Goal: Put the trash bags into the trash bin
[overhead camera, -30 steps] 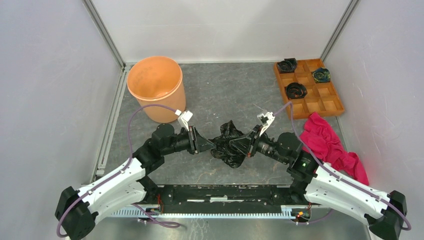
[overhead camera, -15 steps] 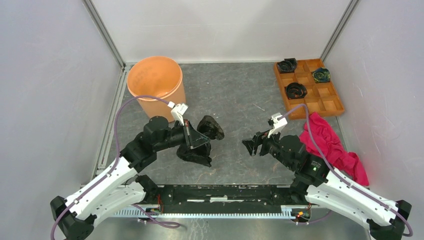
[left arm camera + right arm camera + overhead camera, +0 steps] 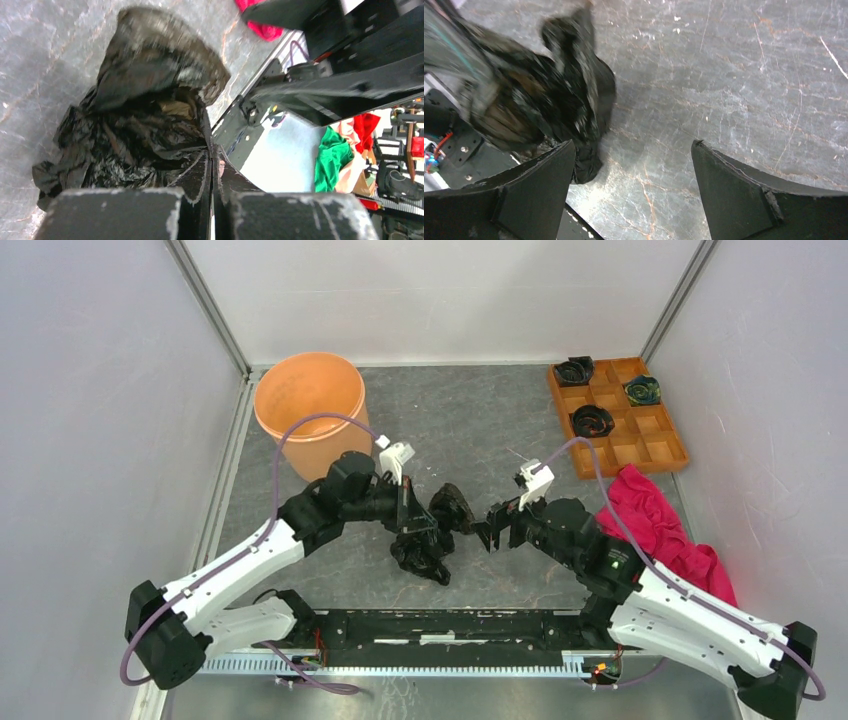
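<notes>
The trash bags (image 3: 428,558) are clamped in the left pincer (image 3: 418,528); the right pincer (image 3: 493,532), beside them, is spread empty. Beyond the left pincer the trash bin (image 3: 310,410) is set on the grey veined bench (image 3: 470,420), enclosed by white walls (image 3: 450,300).

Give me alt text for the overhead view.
The left gripper pinches the crumpled black bag at centre; the right gripper faces it, open and empty. The orange bin stands upright at far left.
</notes>
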`<action>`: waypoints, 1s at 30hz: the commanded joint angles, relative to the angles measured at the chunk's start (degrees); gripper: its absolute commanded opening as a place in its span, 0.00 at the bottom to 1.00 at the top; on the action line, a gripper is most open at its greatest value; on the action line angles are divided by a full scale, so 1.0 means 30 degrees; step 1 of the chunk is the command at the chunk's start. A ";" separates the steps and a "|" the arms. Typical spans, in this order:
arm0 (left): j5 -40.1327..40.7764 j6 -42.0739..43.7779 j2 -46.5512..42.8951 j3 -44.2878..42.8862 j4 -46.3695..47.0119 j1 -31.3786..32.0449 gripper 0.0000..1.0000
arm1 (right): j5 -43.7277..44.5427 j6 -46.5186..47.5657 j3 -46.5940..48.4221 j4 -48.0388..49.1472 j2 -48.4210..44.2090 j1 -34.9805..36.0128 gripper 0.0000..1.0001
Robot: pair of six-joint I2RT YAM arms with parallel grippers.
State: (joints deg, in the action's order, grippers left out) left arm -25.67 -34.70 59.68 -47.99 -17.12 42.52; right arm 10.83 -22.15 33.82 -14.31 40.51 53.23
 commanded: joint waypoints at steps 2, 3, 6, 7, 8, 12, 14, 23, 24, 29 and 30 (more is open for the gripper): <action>-0.0456 0.0211 -0.0836 0.2749 0.1279 0.0560 0.02 | 0.0701 -0.0179 -0.0495 0.2554 -0.0774 -0.0277 0.98; -0.0491 0.0039 -0.1090 0.3049 0.1500 0.0562 0.02 | 0.0139 -0.0140 -0.0632 0.3027 -0.0613 -0.0498 0.98; -0.0521 -0.0105 -0.1776 0.3447 0.1698 0.0591 0.02 | -0.2744 0.0117 -0.0167 0.3792 0.1146 -0.1930 0.98; -0.0558 -0.0082 -0.1915 0.3543 0.1699 0.0613 0.02 | -0.3477 0.0076 0.0175 0.3804 0.1957 -0.2341 0.98; -0.0591 -0.0052 -0.2031 0.3592 0.1706 0.0607 0.02 | -0.4111 0.0031 0.0491 0.3657 0.2585 -0.2685 0.98; -0.0750 -0.0152 -0.2632 0.3910 0.1721 0.0621 0.02 | -0.5506 -0.0230 0.0371 0.3997 0.4055 -0.3777 0.92; -0.0692 -0.0034 -0.3065 0.4150 0.1708 0.0624 0.02 | -0.6285 -0.0761 -0.0476 0.4837 0.4179 -0.4652 0.91; -0.0424 0.0530 -0.2641 0.3094 0.0927 0.0646 0.02 | -1.3472 -0.6474 -0.4047 1.4084 0.6167 -0.5429 0.46; -0.0209 0.0636 -0.2433 0.2781 0.0597 0.0642 0.02 | -1.3498 -0.6613 -0.4118 1.4468 0.6491 -0.5426 0.36; 0.5086 0.2289 -0.1012 -0.1295 -0.3094 0.0621 0.02 | -0.9273 -0.1821 0.1826 0.6332 0.7245 -0.5817 0.04; 0.6944 0.2994 -0.0442 -0.3892 -0.4313 0.0606 0.02 | -0.7122 -0.0178 0.4683 0.3757 0.7717 -0.5879 0.01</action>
State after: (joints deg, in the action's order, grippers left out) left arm -20.80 -33.26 55.07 -42.74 -20.84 44.23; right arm -23.18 -34.63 26.92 11.22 62.17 36.60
